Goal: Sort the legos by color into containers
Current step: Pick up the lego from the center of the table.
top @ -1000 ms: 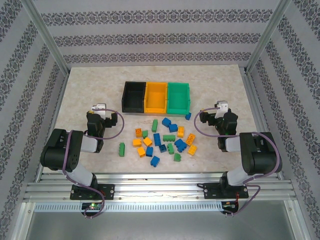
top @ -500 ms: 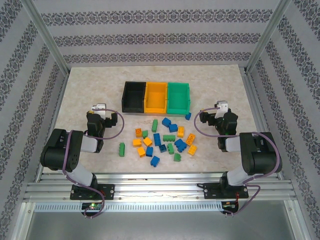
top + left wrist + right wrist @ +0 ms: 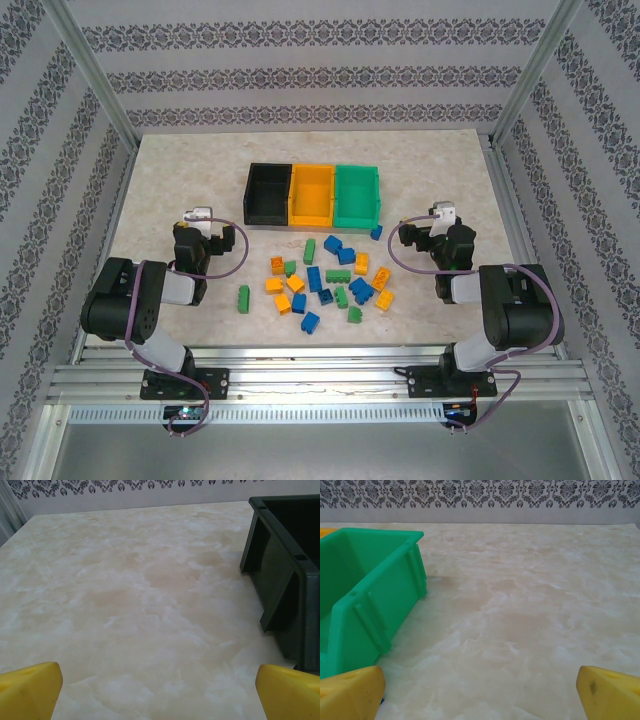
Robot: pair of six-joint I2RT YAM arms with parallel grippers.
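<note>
Jaws first: the left jaws stand wide apart with nothing between them. Their yellow fingertips (image 3: 29, 689) sit at the bottom corners of the left wrist view, with bare marbled counter (image 3: 150, 605) between. The right jaws are spread just as wide and hold nothing, yellow fingertips (image 3: 351, 692) low over the counter.

The left arm (image 3: 140, 295) is folded near the counter's near left corner, its jaws pointing toward the far edge. The right arm (image 3: 505, 305) mirrors it near the near right corner. Toward the far edge from the left jaws, and off to their right, sits the black bin (image 3: 285, 580). Off to the left of the right jaws sits the green bin (image 3: 365, 595).

The containers (image 3: 314, 194) stand joined in a row at mid-counter, nearer the far edge, with the orange-yellow bin (image 3: 311, 195) in the middle. The legos (image 3: 330, 282) lie scattered on the counter between the arms, on the near side of the containers. One blue brick (image 3: 376, 232) rests just beside the green bin's near right corner. One green brick (image 3: 243, 298) lies apart on the pile's left.
</note>
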